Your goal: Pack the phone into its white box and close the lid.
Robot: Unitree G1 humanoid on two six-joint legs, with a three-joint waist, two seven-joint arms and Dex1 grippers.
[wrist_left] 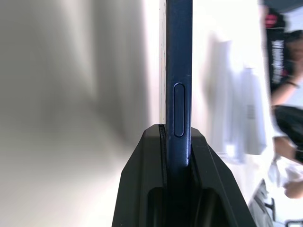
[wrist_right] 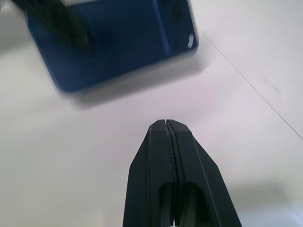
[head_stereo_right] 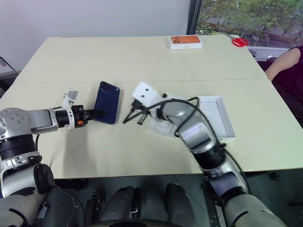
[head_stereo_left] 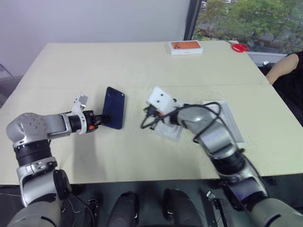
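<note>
Here, one moment at a pale table (head_stereo_left: 142, 66).
Phone: one dark blue phone (head_stereo_left: 115, 107), tilted up on its long edge, left of centre.
Left gripper (wrist_left: 178, 142): clamped on the phone's near edge, a finger on each face.
Right gripper (wrist_right: 169, 126): pressed shut, empty, hovering just right of the phone.
White box: one shallow tray (head_stereo_right: 218, 116) lies well to the right, partly behind the right arm.
Other items: one orange-pictured box (head_stereo_left: 186, 47), one red pair of scissors (head_stereo_left: 240, 47), far side.
Risk: the pinch catches little of the glossy phone, so it may pivot or slip and fall flat in transit.
</note>
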